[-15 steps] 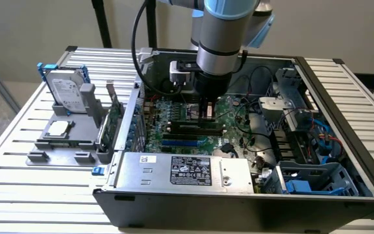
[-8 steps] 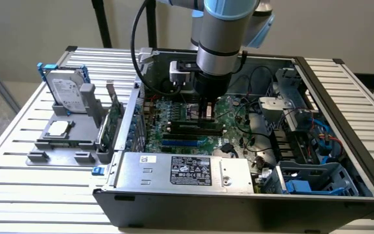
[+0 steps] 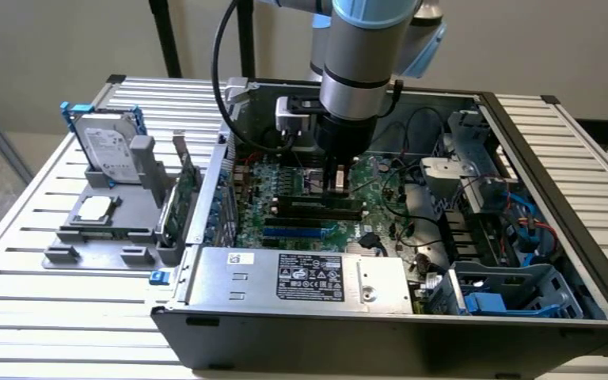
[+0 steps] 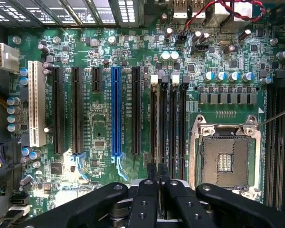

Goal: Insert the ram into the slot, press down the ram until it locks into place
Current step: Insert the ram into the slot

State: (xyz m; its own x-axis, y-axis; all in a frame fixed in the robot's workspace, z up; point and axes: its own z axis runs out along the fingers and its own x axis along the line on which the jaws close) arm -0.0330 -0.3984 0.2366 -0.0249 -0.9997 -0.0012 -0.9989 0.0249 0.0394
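The end effector point(image 4: 158, 172) points down into the open computer case point(image 3: 389, 348), its fingertips point(image 4: 152, 170) drawn together with at most a sliver between them; I cannot tell whether they grip anything. They are over one end of the slot point(image 4: 164, 128) bank, beside the metal-framed processor socket point(image 4: 224, 161); contact is unclear. I cannot pick out the ram or tell whether it is seated. Farther out lies the blue socket point(image 4: 116, 109). The case stands on the slatted bench point(image 3: 61, 324), and toward the bench's left edge in the exterior view, a grey tray point(image 3: 108, 255) carries a hard drive point(image 3: 111, 150) and an upright green card point(image 3: 177, 202).
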